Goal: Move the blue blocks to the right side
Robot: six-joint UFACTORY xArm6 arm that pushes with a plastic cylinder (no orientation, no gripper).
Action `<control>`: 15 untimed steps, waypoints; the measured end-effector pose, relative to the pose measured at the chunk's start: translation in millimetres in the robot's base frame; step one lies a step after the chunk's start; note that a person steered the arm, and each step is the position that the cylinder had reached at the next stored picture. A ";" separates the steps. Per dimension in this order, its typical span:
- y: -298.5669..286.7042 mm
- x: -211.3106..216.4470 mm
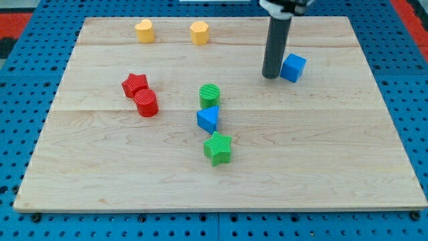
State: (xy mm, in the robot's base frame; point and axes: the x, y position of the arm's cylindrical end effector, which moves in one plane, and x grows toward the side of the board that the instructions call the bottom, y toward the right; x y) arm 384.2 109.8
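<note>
1. Blue plastic cube (293, 67), upper right of centre on pale wooden board (348, 161); blue plastic triangular block (208, 120) mid-board, squeezed between green cylinder (209, 96) above and green star (218, 148) below.
2. Dark rod's tip (270, 75) just beside cube's left face, seemingly touching. No fingers on this rig, so nothing to open or clamp.
3. Best pushed straight toward view's right, tip centred on cube's face to avoid spinning.
4. Triangle afterwards: approach from its left, clear of both green neighbours.

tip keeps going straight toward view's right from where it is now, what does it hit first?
My tip sits just left of the blue cube, close or touching, so it would likely meet that cube first. Beyond it the board shows nothing else in that line.
</note>
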 end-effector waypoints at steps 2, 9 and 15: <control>-46.3 90.4; -160.7 170.1; -95.4 49.3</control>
State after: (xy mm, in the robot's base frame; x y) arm 433.6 14.4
